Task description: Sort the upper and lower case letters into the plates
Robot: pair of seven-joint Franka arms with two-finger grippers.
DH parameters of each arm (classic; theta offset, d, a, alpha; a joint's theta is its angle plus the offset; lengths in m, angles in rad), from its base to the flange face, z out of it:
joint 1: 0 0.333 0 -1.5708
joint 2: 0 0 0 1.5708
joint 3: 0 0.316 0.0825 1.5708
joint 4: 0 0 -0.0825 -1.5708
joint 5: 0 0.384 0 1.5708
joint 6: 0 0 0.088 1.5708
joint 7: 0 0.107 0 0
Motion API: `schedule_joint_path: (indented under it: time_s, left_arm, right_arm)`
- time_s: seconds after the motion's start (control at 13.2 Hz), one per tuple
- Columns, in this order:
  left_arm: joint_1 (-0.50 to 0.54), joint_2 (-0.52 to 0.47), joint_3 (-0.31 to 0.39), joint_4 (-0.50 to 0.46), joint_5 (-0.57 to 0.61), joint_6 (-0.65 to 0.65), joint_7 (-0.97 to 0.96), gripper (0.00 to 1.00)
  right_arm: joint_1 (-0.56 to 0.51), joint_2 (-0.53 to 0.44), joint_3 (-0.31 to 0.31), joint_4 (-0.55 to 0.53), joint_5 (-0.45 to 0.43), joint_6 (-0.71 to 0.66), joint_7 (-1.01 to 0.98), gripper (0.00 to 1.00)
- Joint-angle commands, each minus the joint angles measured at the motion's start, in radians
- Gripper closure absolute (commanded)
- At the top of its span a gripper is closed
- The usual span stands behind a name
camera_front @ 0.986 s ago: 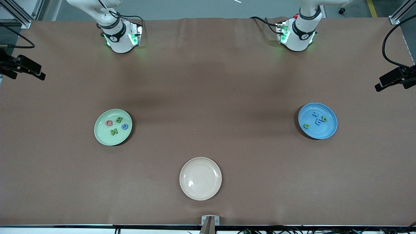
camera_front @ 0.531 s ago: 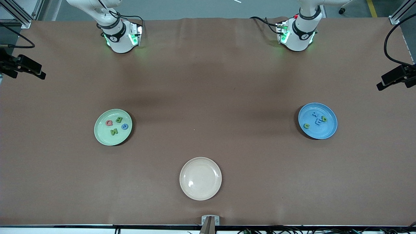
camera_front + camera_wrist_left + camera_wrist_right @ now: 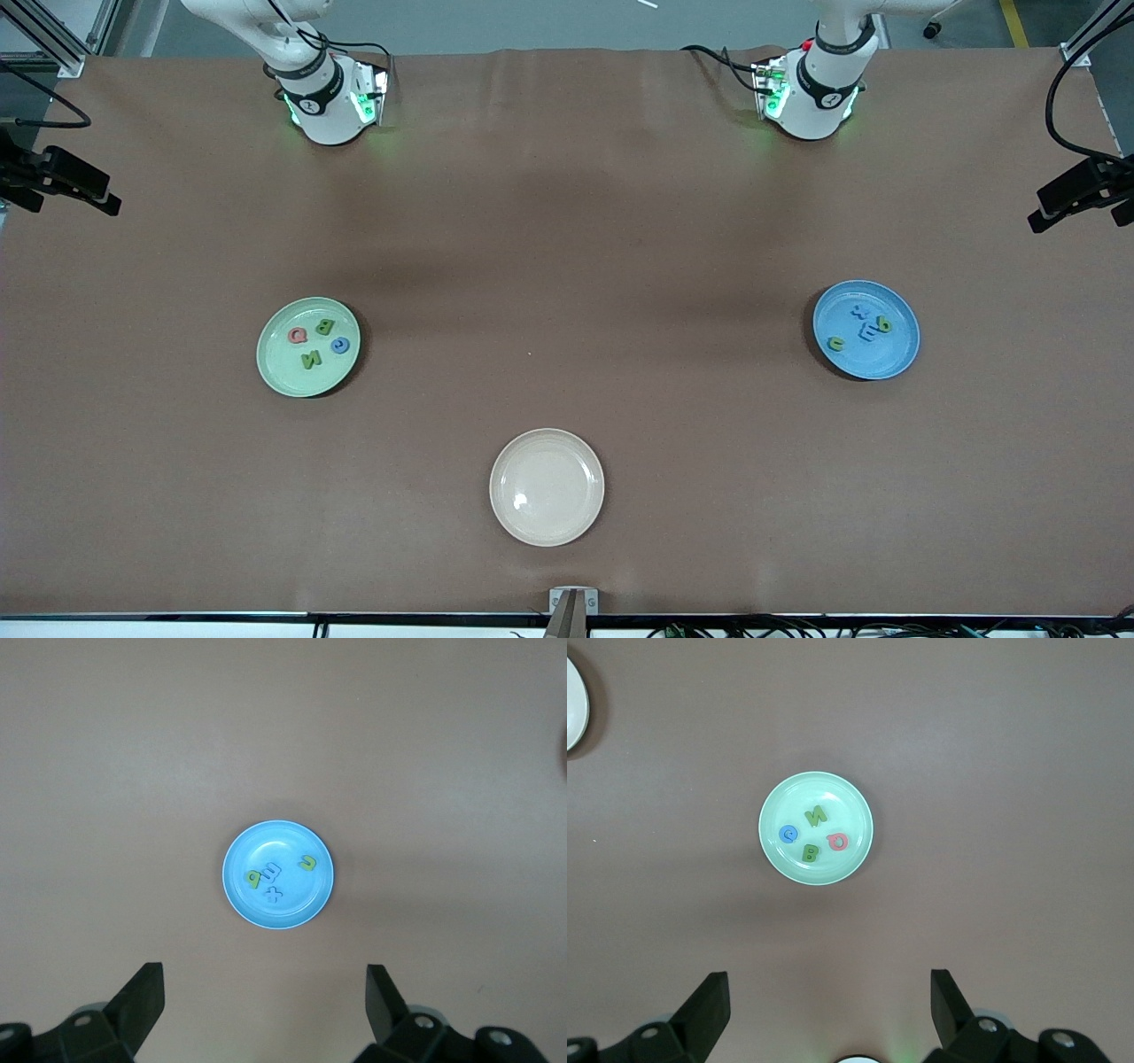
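The mint green plate [image 3: 308, 346], toward the right arm's end of the table, holds a red Q [image 3: 298, 335], green B [image 3: 324, 326], blue C [image 3: 340, 345] and green N [image 3: 311, 359], spread apart inside the rim; the blue plate [image 3: 866, 330], toward the left arm's end, holds a blue x [image 3: 858, 311], green b [image 3: 882, 324], blue m [image 3: 869, 333] and green n [image 3: 835, 342], the b and m touching. Wide bare tabletop [image 3: 567, 266] surrounds both plates, with the cream-white plate [image 3: 547, 486] between them, nearer the front camera. High over the blue plate the left gripper [image 3: 266, 992] hangs empty, fingers wide apart, and the right gripper [image 3: 830, 992] likewise over the mint one.

Four letters [image 3: 317, 341] in mint plate [image 3: 275, 365], four in blue plate [image 3: 886, 363].
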Motion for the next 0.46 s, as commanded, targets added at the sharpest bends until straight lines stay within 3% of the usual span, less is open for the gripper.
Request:
schedule_joint_path:
  time_s: [0.0,0.38]
  left_arm:
    - [0.001,-0.015,-0.001,-0.011,0.018,0.001,0.014,0.0]
    - [0.001,-0.018,-0.003,-0.018,0.007,0.004,0.015,0.0]
  right_arm:
    - [-0.016,0.0,0.011,0.009,0.001,-0.01,-0.011,0.0]
    - [-0.012,0.0,0.014,0.008,-0.009,-0.01,-0.013,0.0]
